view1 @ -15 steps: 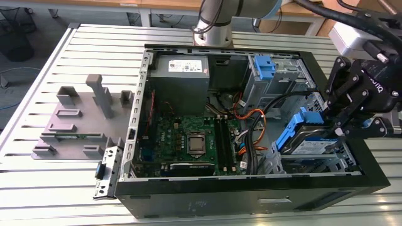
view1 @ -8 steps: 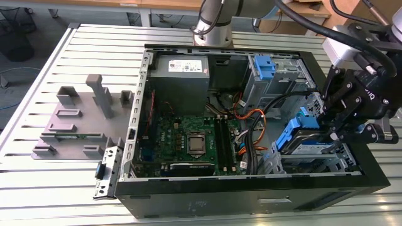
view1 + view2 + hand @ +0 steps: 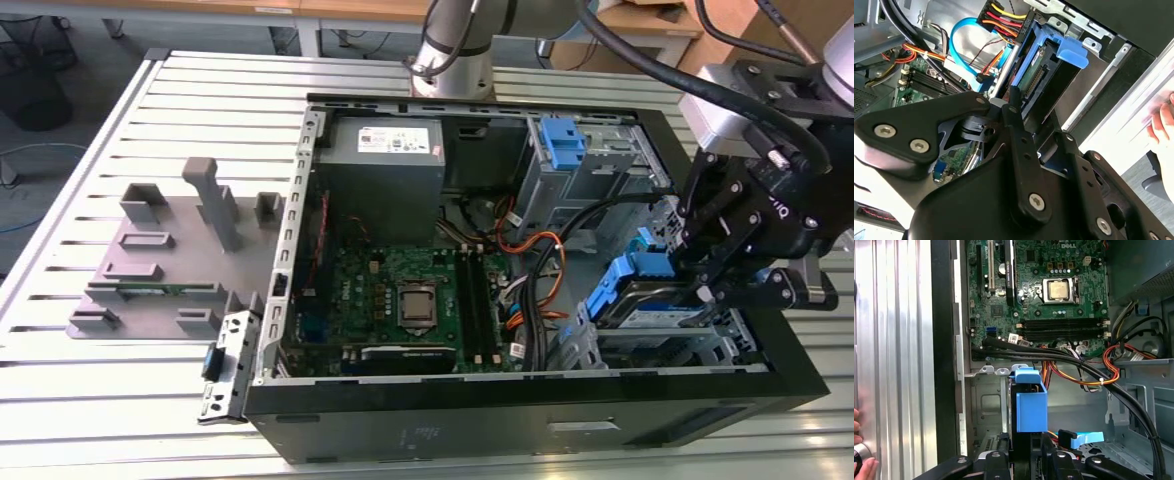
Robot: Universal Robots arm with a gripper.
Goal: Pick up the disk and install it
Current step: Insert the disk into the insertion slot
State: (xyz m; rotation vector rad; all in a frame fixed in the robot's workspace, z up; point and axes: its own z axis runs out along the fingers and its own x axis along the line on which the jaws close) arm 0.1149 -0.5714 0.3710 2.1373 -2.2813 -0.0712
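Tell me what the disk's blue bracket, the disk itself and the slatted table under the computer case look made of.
The blue bracket looks like moulded plastic: even colour, soft sheen, rounded edges. The disk seems metal-cased, going by its silver-grey surface with a dull gleam, though little shows. The table looks like bare aluminium: pale, matte, ribbed slats.

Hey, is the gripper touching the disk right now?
Touching. In the first wrist view the disk in its blue bracket sits clamped inside the gripper, with no gap showing on either side.
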